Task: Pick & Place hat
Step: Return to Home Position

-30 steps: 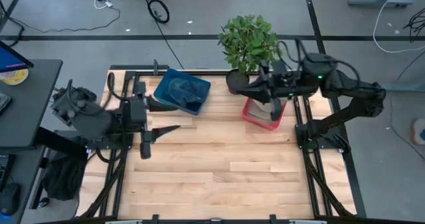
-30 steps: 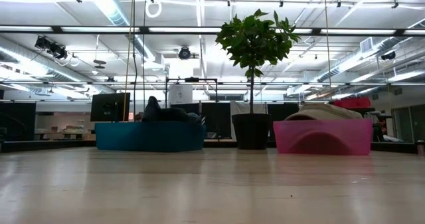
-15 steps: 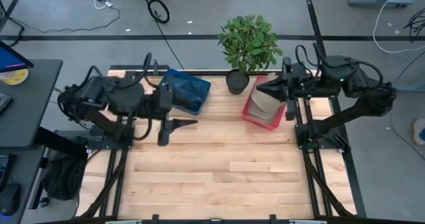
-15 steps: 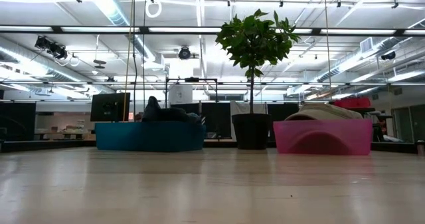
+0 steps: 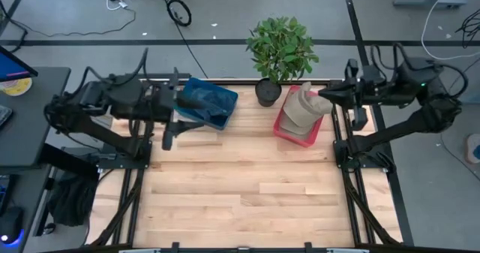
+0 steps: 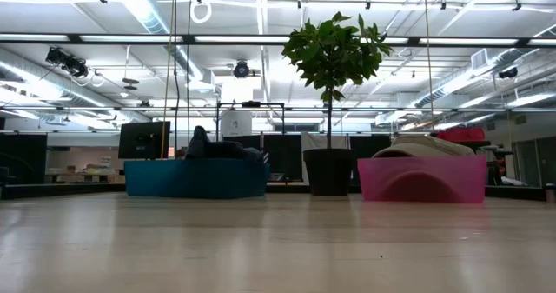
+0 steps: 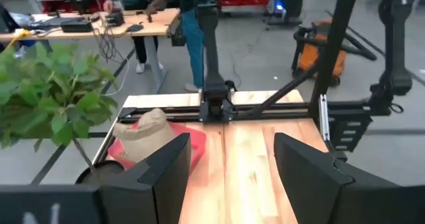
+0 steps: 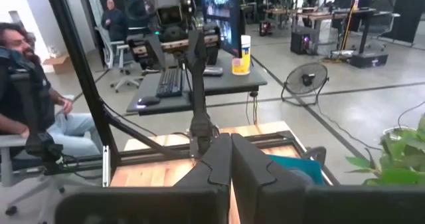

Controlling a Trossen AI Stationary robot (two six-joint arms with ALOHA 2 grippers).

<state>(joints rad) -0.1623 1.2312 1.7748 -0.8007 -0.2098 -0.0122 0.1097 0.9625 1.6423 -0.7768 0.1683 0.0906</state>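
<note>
both arms have pulled back toward the sides of the desk (image 5: 240, 185) since a moment ago; the left claw (image 7: 232, 144) gapes wide, empty; the right claw (image 8: 230, 144) is pressed closed, empty; the blue cap (image 5: 211, 106) lies in the blue bin (image 5: 196, 85)

Both arms are matte black, with rounded joint housings linked by slim straight segments: the left arm (image 5: 105, 106) at the ten o'clock of the surface (image 5: 247, 193), the right arm (image 5: 405, 91) at its two o'clock. Thin black cables (image 5: 407, 58) loop along each arm's twelve o'clock side. The left tool (image 7: 232, 174) has broad, flat-faced dark fingers (image 7: 166, 171) with bevelled edges. The right tool (image 8: 231, 161) has the same kind.
</note>
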